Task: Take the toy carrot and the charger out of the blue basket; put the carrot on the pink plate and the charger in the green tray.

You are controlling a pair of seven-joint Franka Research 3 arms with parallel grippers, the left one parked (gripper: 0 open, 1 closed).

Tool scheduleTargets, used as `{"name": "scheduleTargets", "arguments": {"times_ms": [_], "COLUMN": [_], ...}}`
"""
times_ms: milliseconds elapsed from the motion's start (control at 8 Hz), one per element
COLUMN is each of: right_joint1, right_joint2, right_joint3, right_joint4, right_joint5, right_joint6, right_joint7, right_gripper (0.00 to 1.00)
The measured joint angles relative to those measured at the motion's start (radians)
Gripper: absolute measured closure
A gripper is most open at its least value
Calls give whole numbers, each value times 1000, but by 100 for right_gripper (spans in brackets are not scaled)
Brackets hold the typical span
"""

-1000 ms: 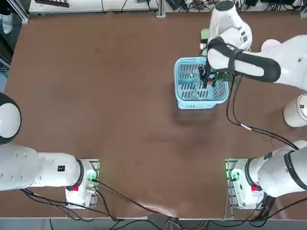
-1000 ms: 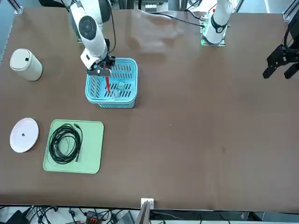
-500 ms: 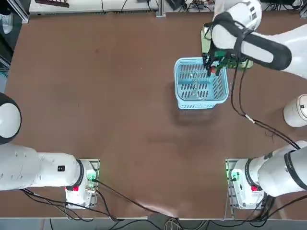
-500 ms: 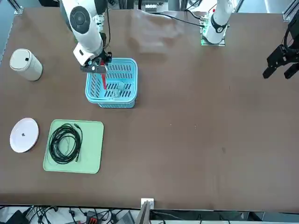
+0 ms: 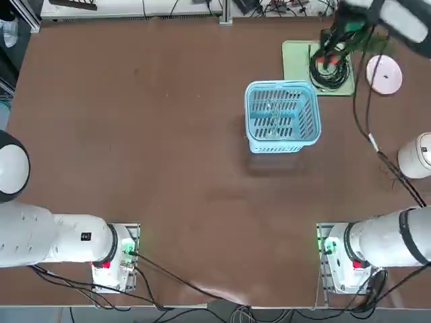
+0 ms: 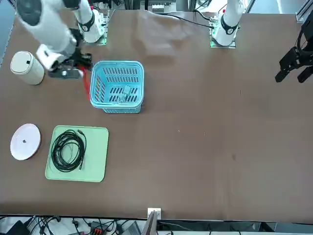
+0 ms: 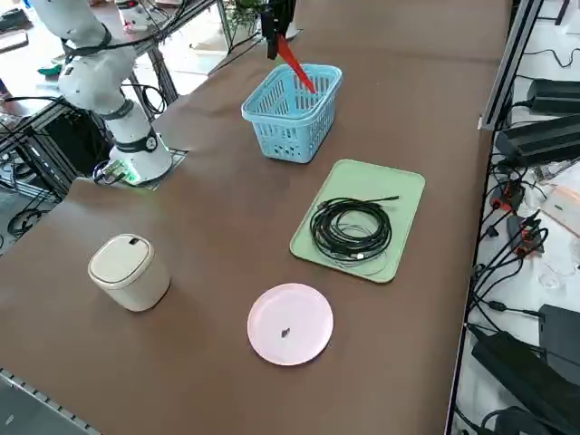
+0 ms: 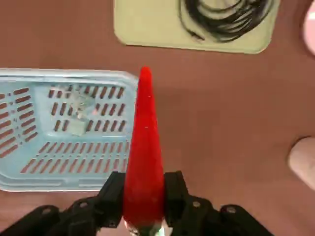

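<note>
Gripping the toy carrot (image 8: pixel 143 162), I hold my right gripper (image 8: pixel 143 199) above the bench (image 7: pixel 208 245), just beside the blue basket (image 6: pixel 116 108). The basket is square and slatted, with the small see-through charger (image 8: pixel 78 126) lying inside. The pale green tray (image 6: pixel 98 174) carries a coiled black cable (image 7: pixel 349 245); near it lies the round, pale pink plate (image 7: pixel 290 324). My carrot is slim, smooth and bright red, tapering to a point. My fingers (image 8: pixel 176 194) stand partly open, closed on its thick end from both sides.
</note>
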Motion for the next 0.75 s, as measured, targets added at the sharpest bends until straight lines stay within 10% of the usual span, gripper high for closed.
{"name": "scheduleTargets", "arguments": {"times_ms": [750], "right_joint1": [-388], "right_joint2": [114], "right_joint3": [-6], "right_joint4": [16], "right_joint5": [-116], "right_joint6": [184], "right_joint7": [-369], "right_gripper": [58]}}
